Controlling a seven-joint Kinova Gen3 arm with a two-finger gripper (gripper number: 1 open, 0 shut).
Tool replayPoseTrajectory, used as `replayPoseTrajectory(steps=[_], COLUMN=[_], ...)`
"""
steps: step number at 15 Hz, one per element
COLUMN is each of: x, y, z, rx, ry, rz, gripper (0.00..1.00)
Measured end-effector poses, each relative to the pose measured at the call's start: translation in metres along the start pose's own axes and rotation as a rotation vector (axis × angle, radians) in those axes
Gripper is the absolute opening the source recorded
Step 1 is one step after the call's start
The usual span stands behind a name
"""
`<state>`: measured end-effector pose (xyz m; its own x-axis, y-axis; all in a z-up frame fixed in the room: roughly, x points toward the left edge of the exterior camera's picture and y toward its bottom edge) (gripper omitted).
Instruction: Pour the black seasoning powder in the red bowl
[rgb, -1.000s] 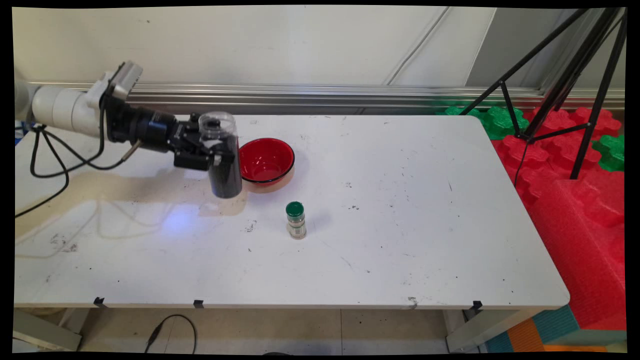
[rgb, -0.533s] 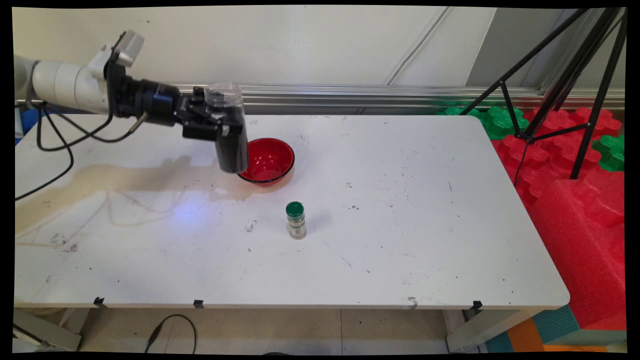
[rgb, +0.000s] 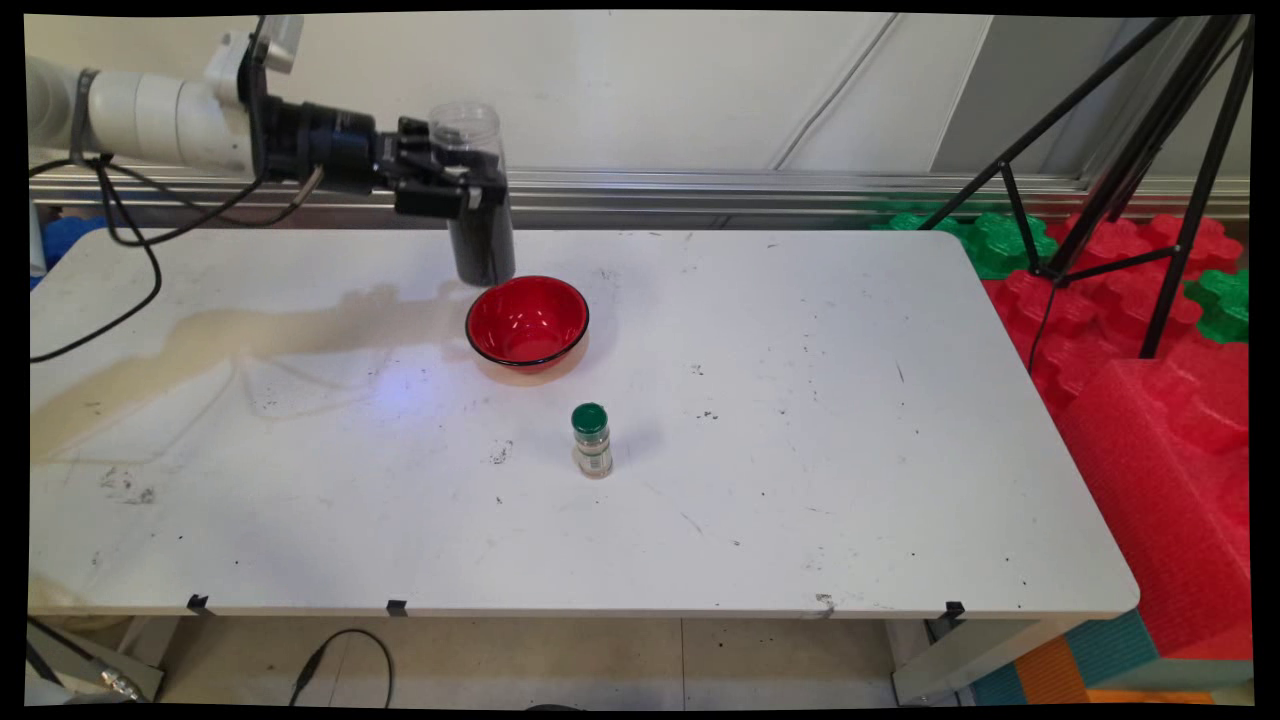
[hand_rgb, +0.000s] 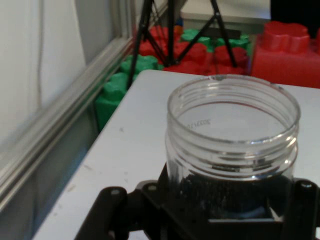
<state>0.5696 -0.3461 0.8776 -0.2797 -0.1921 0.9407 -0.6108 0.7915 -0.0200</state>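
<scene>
White table (rgb: 800, 500); pale wall (rgb: 650, 90); tripod (rgb: 1150, 160).

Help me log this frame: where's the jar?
In the main view the jar hangs upper left, clamped upright in the gripper, above the table just behind the red bowl.

A robot lab — tripod (rgb: 1130, 150), foam blocks (rgb: 1150, 330), scuffed table (rgb: 800, 500).

One clear jar (rgb: 478, 195) of dark grains, one red bowl (rgb: 527, 322), and one green-capped spice bottle (rgb: 592, 440). One tripod (rgb: 1130, 150) stands beyond the table's (rgb: 800, 450) right edge.
</scene>
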Motion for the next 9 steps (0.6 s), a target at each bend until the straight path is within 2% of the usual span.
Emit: replayPoseTrajectory(steps=[9], x=[0.027], y=[-0.047], z=[0.024], rx=[0.120], ry=[0.002], rz=[0.065], gripper=[0.00])
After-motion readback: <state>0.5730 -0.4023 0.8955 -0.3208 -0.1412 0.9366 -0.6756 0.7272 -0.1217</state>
